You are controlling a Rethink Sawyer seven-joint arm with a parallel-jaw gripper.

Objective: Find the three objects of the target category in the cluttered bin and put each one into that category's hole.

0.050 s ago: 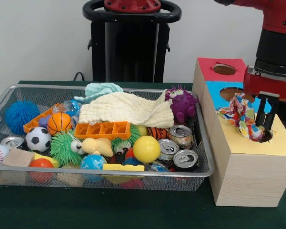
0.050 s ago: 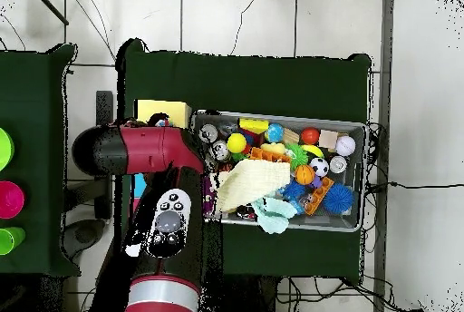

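My hand (image 1: 268,125) grasps the crumpled multicoloured patterned cloth (image 1: 240,116), lowering it over the round hole in the wooden box's yellow section (image 1: 248,144) so it drops inside.

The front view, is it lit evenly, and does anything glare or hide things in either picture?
Front view: soft, even light, with small bright glints on the can tops and only a faint shadow under the wire bin. The gripper with the colourful cloth shows clearly. Overhead view: the red arm covers most of the box, so its holes are hidden.
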